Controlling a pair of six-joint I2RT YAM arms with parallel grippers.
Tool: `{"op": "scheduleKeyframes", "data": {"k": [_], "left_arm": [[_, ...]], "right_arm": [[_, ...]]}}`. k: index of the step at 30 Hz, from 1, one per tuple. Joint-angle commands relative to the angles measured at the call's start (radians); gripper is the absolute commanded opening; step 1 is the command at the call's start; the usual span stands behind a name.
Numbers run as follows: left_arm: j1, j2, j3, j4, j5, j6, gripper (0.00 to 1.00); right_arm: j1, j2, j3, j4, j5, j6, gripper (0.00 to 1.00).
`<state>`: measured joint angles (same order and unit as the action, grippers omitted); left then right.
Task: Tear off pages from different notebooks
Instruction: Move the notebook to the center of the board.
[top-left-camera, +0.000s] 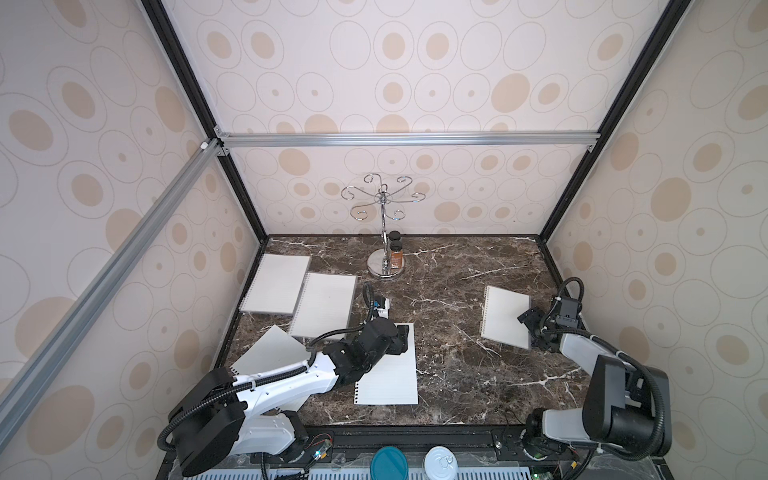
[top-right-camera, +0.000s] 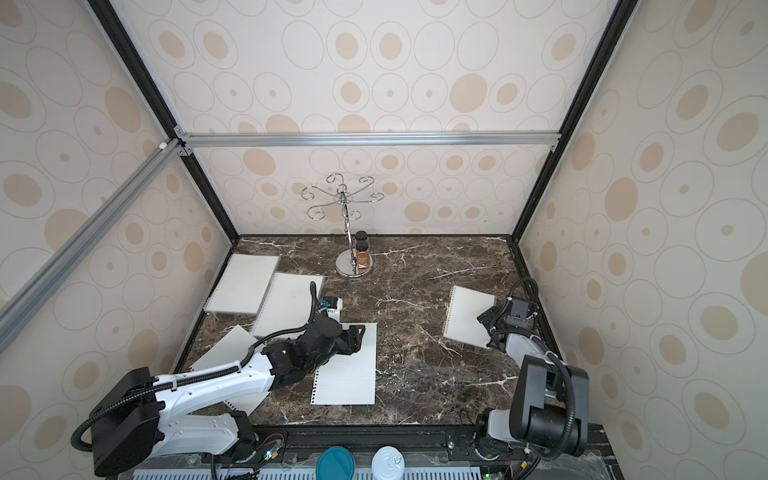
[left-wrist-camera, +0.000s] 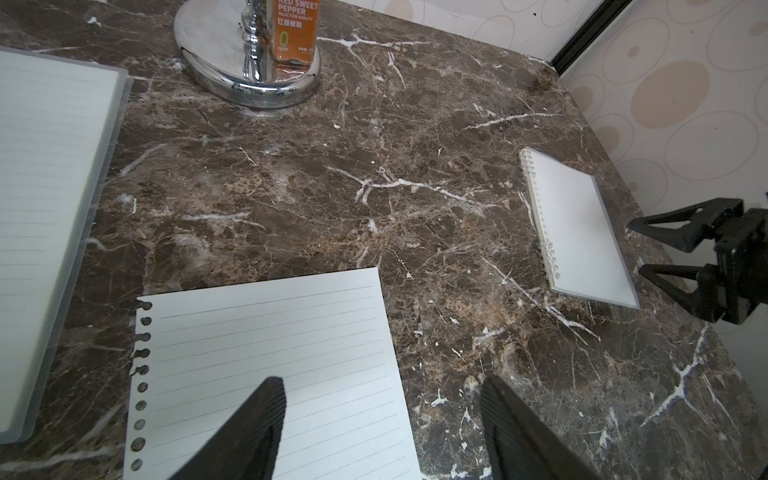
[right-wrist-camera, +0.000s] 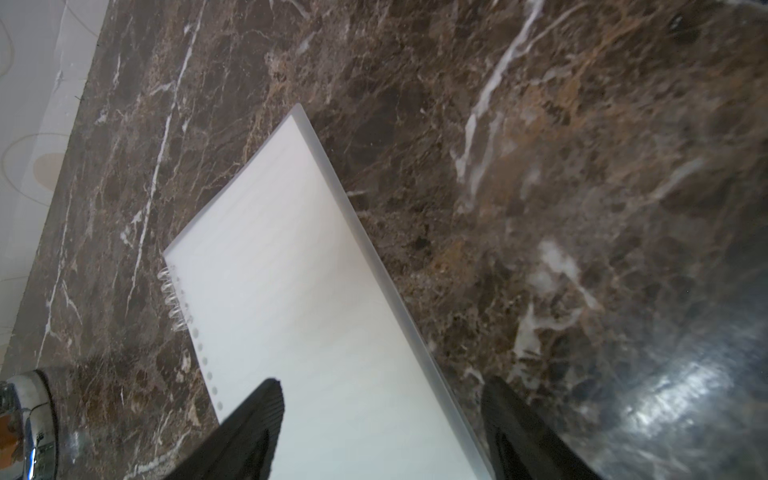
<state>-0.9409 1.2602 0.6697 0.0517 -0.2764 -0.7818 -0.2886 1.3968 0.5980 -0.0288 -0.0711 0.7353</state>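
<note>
At 6 o'clock on the bench (top-left-camera: 457, 291), loose lined page (top-left-camera: 388, 374) under left hand (top-left-camera: 402, 336), spread wide (nothing pinched). At 3 o'clock, small spiral notebook (top-left-camera: 505, 318) under right hand (top-left-camera: 528, 322), also spread.

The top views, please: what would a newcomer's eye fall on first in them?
Probably the chrome hook stand at the back, spice jars on its base. Then the loose lined page near the front under the open left gripper, and the small notebook by the right gripper.
</note>
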Motion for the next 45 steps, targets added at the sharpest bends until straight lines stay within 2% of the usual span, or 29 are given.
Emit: {"op": "scheduleKeyframes", "data": {"k": [1,7,11,15,22,32,37,45], "left_arm": [[-0.009,-0.008,0.001,0.0,-0.007,-0.016,0.75],[-0.01,-0.038,-0.024,0.004,-0.004,-0.027,0.75],[-0.01,-0.057,-0.029,-0.001,-0.007,-0.03,0.75],[-0.01,-0.065,-0.032,-0.001,-0.012,-0.033,0.76],[-0.01,-0.046,-0.01,-0.017,-0.046,-0.004,0.79],[-0.009,0.143,0.245,-0.156,-0.206,0.179,0.81],[-0.007,0.255,0.361,-0.165,-0.202,0.269,0.8],[-0.007,0.406,0.479,-0.11,-0.156,0.432,0.79]], "right_arm": [[-0.005,0.05,0.039,0.008,0.017,0.006,0.78],[0.001,0.169,0.102,0.036,-0.163,-0.016,0.76],[0.041,0.242,0.149,0.047,-0.249,-0.045,0.76],[0.126,0.297,0.233,-0.018,-0.257,-0.098,0.76],[0.238,0.312,0.283,-0.053,-0.266,-0.168,0.77],[0.357,0.267,0.278,-0.051,-0.281,-0.217,0.78],[0.374,0.261,0.263,-0.016,-0.281,-0.184,0.66],[0.374,0.176,0.211,0.076,-0.32,-0.112,0.63]]}}
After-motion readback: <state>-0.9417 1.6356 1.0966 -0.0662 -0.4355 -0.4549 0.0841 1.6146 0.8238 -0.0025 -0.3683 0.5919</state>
